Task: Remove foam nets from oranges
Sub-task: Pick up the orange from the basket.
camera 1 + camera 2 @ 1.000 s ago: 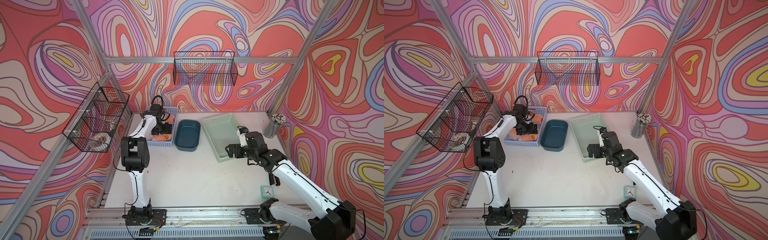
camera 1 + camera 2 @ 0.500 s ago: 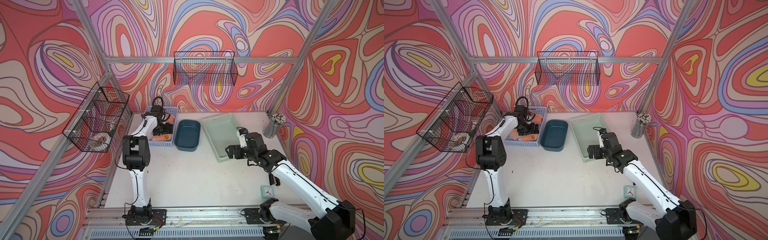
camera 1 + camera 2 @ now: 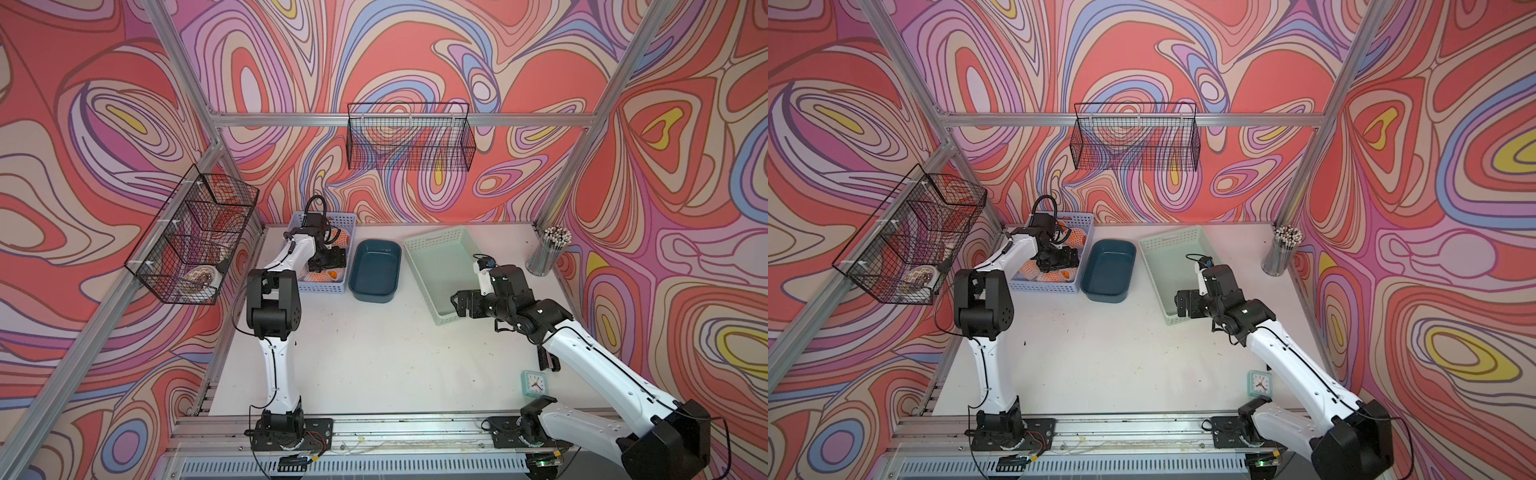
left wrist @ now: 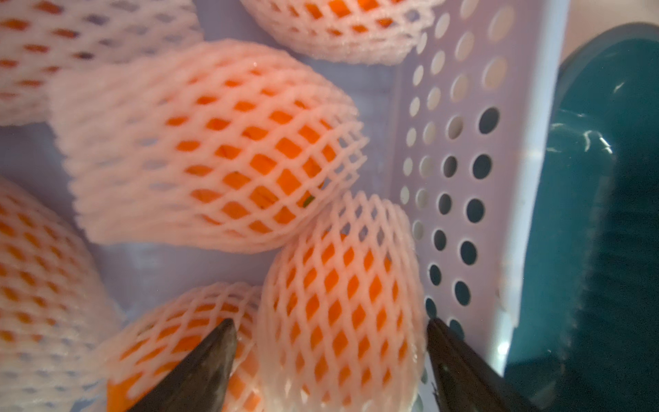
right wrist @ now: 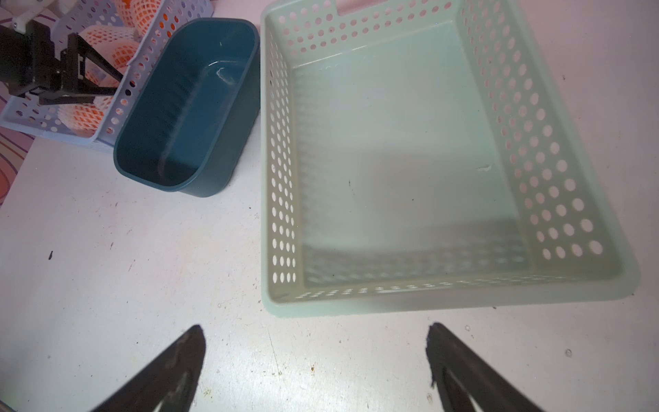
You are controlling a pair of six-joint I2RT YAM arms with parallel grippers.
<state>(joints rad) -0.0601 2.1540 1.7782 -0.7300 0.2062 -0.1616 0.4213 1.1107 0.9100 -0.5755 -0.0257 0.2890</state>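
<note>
Netted orange [image 4: 338,278] sits between the left gripper's [image 4: 330,323] wide-open, empty jaws, just beside the lavender basket's [image 4: 449,149] perforated wall, left of centre in both top views. Its foam net [image 4: 371,210] seems to run lengthwise along the fingers [image 4: 199,367]. Right gripper [image 5: 316,328], wide and empty, hovers well apart.

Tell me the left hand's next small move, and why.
Probably close the left hand gently on the netted orange. In the left wrist view its open jaws straddle that orange, one on each side, close beside the perforated wall of the lavender basket. The orange sits wholly inside its net, so it has to be gripped first.
</note>
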